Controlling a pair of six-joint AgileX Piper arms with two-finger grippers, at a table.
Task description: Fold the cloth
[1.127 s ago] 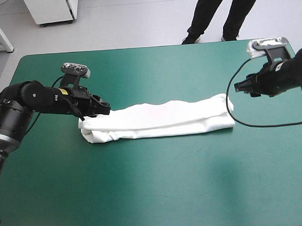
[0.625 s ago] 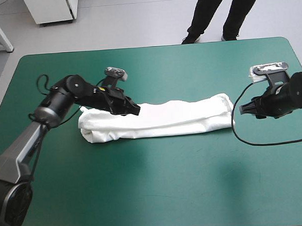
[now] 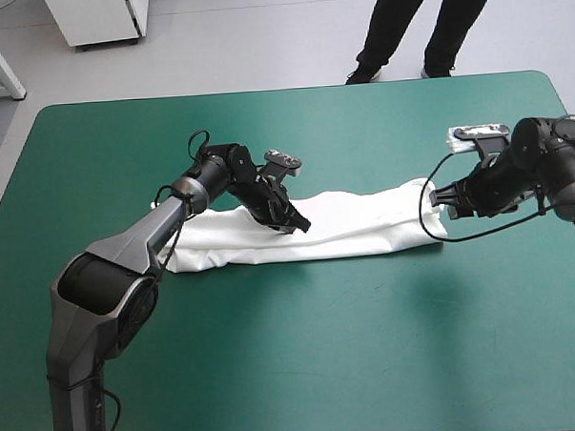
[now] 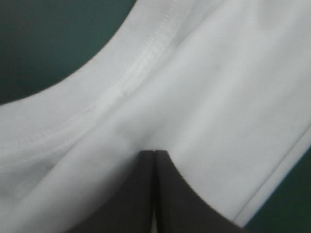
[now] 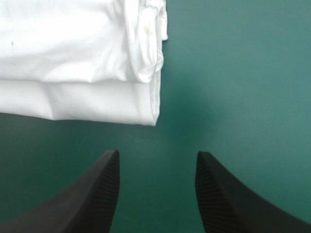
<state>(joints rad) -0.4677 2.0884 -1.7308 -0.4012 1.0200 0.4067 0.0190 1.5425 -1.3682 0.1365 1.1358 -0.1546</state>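
One white T-shirt, folded into a long band, lies mid-worktop; of two grippers, the left gripper is clenched, tip on it, and the right gripper is released beside its right-hand end.

No text, label, number or sign can be read
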